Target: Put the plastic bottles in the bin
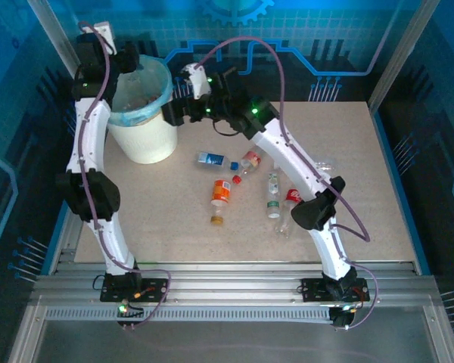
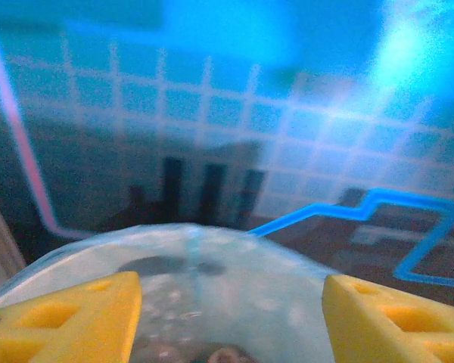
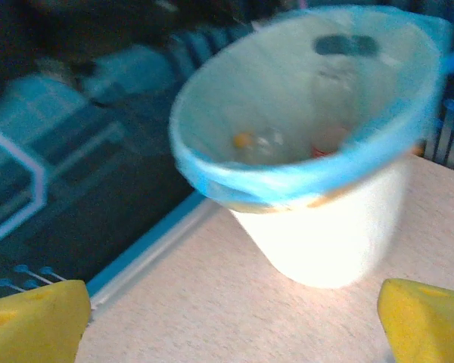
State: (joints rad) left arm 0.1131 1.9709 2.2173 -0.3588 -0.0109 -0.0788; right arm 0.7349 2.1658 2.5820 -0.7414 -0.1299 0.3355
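Cream-white plastic lined with a pale blue bag, the bin stands near the tabletop's far left corner, and loose plastic bottles lie scattered around the tabletop's middle, off to its right. The left claw hangs over the bin's mouth, released, its yellow fingers apart; the right claw faces the bin's right side, spread wide and released too.

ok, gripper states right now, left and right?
Left gripper: open, empty, above the bin.
Right gripper: open, empty, facing the bin.
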